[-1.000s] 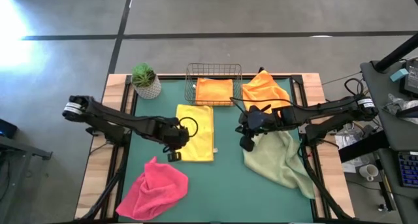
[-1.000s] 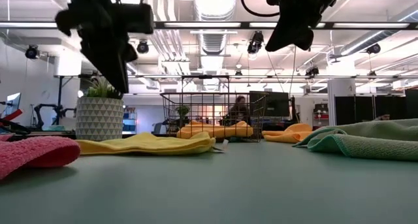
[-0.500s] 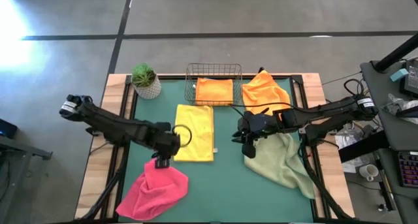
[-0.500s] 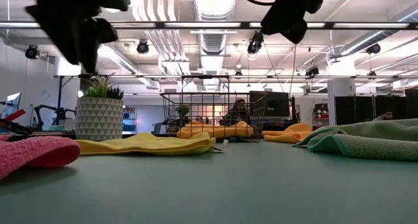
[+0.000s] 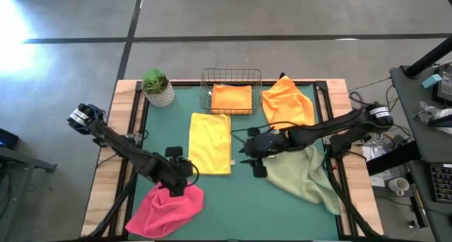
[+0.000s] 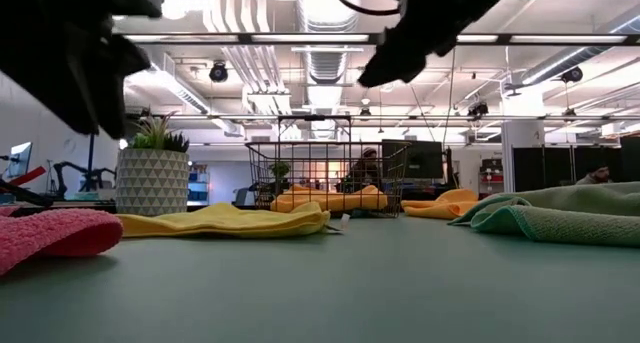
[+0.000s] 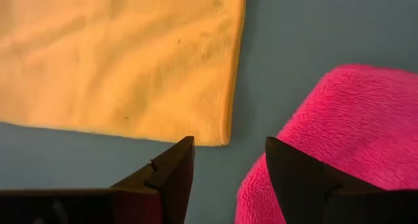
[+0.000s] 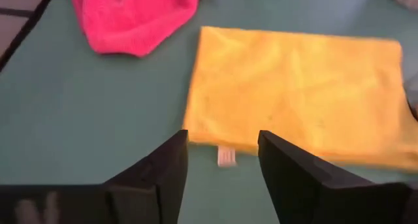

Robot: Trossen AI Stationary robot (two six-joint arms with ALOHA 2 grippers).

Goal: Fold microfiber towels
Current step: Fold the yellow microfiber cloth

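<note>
Green table mat [image 5: 240, 200] under ceiling-lit workshop, both arms reaching inward over scattered microfiber towels.

Left arm stretches from 9 o'clock toward 6, its left gripper [image 5: 176, 182] above the crumpled pink towel's [image 5: 167, 208] upper edge, fingers [image 7: 171, 172] apart with nothing between them. Right arm runs in from 3 o'clock; the right gripper [image 5: 251, 157] hangs between the flat folded yellow towel [image 5: 210, 143] at centre and the rumpled sage green towel [image 5: 307, 175] at 4 o'clock, fingers [image 8: 163, 168] spread and empty. The right wrist view shows the yellow towel's small white tag [image 8: 226, 157]. Low view alone shows a person [image 6: 366, 169] in the room beyond the wire mesh basket [image 5: 231, 91], which holds a folded orange towel [image 5: 232, 98] at 12 o'clock; another orange towel [image 5: 286, 101] lies bunched at 1 o'clock, a potted plant [image 5: 157, 86] at 11.
</note>
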